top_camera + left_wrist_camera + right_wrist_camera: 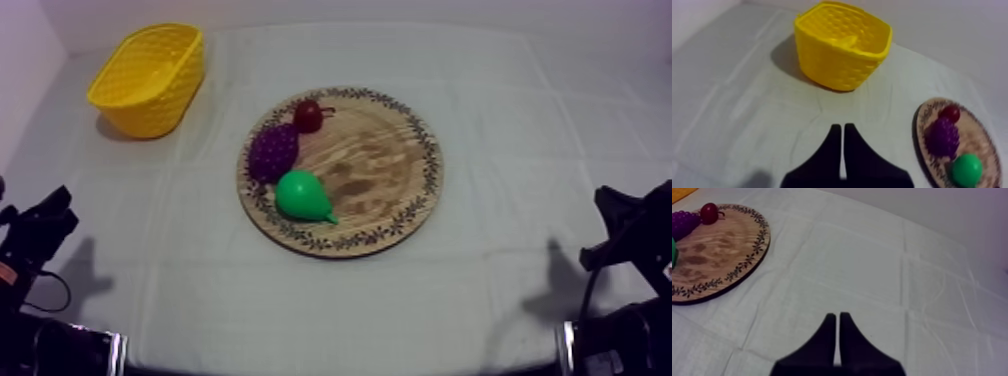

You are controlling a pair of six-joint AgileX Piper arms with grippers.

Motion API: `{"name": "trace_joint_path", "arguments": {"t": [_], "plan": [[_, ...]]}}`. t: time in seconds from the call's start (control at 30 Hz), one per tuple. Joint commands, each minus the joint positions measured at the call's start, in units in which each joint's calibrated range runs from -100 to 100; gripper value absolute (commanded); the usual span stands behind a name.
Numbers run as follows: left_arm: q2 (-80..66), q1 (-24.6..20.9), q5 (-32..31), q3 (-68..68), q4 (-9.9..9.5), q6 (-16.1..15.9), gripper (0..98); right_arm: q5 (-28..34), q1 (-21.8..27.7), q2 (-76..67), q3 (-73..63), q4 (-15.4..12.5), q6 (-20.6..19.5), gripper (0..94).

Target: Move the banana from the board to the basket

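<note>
- Top view: round wooden board (pixel 380 170) with patterned rim at the middle of the desk (pixel 500 100), on grey-white cloth.
- Clustered on the board's left half: bunch of grapes (pixel 273 150), green pear (pixel 303 196) and small red fruit (pixel 308 116), with the grapes between the other two and close against both.
- Standing at the far left of the desk, well apart from the board: yellow basket (pixel 155 105).
- Left wrist view: left pincer (pixel 843 131) pressed together into a narrow wedge, holding nothing, above bare cloth and pointed toward the basket.
- Lying inside the basket against its inner wall: pale yellow curved shape, apparently the banana (pixel 849 41), hard to tell from the basket's own colour.
- Right wrist view: right pincer (pixel 837 319) likewise pressed together and empty, over bare cloth, apart from the board's rim.
</note>
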Motion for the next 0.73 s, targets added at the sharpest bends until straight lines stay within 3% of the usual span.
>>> {"name": "trace_joint_path", "arguments": {"t": [0.0,0.17,0.43,0.7], "plan": [[-5.6,-0.4,5.9,-0.1,2.88,-5.7,0.1,0.0,0.0,0.0,0.0,0.0,0.0,0.3],[-7.1,-0.7,7.9,-0.3,3.51,-7.6,0.1,0.0,0.0,0.0,0.0,0.0,0.0,0.3],[-7.3,-0.7,8.2,-0.3,3.62,-4.7,0.1,0.0,0.0,0.0,0.0,0.0,0.0,0.3],[-7.4,-0.7,8.3,-0.3,3.63,-4.2,0.1,0.0,-0.1,0.0,0.0,0.0,0.0,0.3]]}}
